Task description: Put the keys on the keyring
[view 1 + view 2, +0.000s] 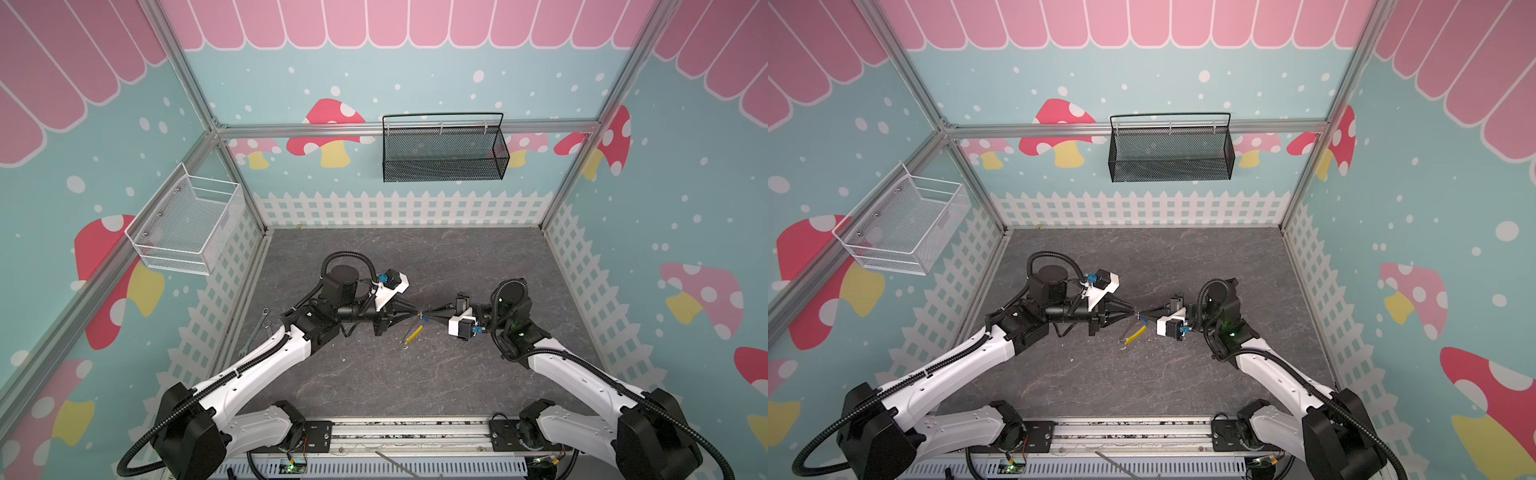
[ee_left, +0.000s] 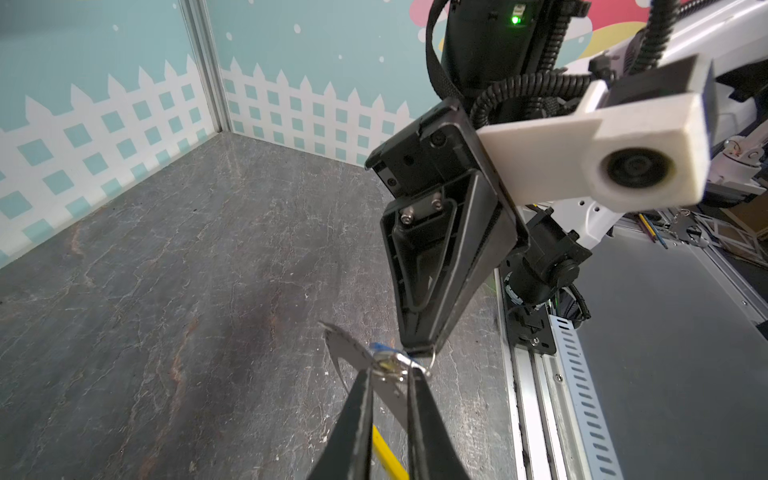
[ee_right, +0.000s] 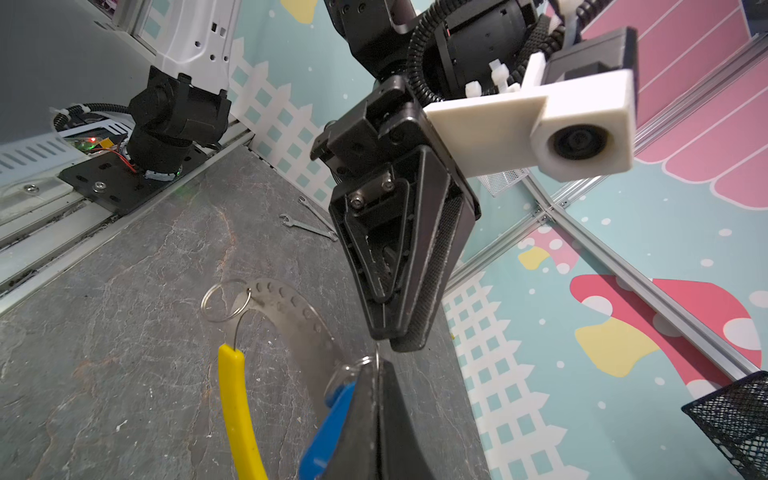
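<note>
- Right claw (image 3: 377,368): clenched on the thin silver ring (image 3: 347,371) of the keyring (image 1: 413,336). It is extended from 3 o'clock and set tip to tip with the left claw (image 2: 390,372) near the centre of the table (image 1: 415,395).
- Left claw: extended from 9 o'clock. The jaws are seen a sliver apart with silver metal between the tips. Whether that metal is gripped or let go cannot be told.
- Keyring: held off the table at the meeting point. The silver dotted strap (image 3: 291,316) and yellow segment (image 3: 235,399) are trailed toward 7 o'clock. Whether the low end touches the slab cannot be told.
- Key (image 3: 332,415): blue plastic head, laid against the right claw's finger at about 4 o'clock of the pinch. Whether it is already threaded cannot be told.
- Handling, as judged: key and ring are light, stiff and smooth, and likely to swivel or slip in a pinch. The strap is limp and likely to swing and pull the ring askew.
- Hold, as judged: the key is best taken by its flat blue head with the blade left free. The ring is best pinched on its wire, never by the strap.
- Stray item: wrench (image 1: 255,332), at the table's 9 o'clock edge, well apart.
</note>
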Motion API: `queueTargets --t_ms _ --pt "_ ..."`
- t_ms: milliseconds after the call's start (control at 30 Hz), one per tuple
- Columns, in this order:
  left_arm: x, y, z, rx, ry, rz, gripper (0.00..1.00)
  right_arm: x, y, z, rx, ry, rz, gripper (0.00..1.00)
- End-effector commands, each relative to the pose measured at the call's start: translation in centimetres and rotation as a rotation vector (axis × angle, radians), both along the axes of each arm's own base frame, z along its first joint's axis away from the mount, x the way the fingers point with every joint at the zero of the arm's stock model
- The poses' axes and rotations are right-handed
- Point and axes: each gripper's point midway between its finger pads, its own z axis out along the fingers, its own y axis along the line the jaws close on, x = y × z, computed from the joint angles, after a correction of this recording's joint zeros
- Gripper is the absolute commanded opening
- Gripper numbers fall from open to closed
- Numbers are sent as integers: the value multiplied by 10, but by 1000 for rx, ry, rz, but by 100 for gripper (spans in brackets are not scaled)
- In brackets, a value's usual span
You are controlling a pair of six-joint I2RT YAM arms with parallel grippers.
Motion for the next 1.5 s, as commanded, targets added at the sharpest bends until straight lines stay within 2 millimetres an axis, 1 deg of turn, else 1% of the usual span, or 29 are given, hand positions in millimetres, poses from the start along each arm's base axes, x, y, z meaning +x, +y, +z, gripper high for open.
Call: queueTargets --t_ms 0,167,233,300,533,633,767,800,933,1133,1267,1367,1467 --pt "-5 1 -1 23 -9 -24 17 -2 2 13 17 -17 36 0" --pt "-5 4 -7 47 -24 -13 18 -1 3 7 7 4 39 0" --pt "-4 8 -10 77 -39 0 22 -1 3 7 6 6 42 0" --pt "-2 12 -10 98 -67 20 24 0 3 6 0 6 45 0" --pt "2 19 -8 133 -133 56 26 0 4 4 -5 16 47 0" --pt "1 19 -7 135 -141 57 26 0 4 4 -4 17 45 0" --pt "-3 12 -10 151 -170 49 26 0 4 4 -4 20 45 0" --pt "-4 11 -12 157 -177 47 26 -4 4 5 -2 24 70 0" --pt "-3 5 -18 173 -203 65 29 -5 5 5 -1 30 82 0" --pt "-2 3 -20 170 -233 85 31 -7 5 6 1 32 96 0" --pt "0 12 -19 211 -298 110 35 -10 5 5 1 35 117 0" --pt "-2 21 -19 258 -364 103 45 -11 5 5 -1 42 130 0" --pt "-3 29 -21 318 -403 85 46 -12 6 3 -8 46 140 0"
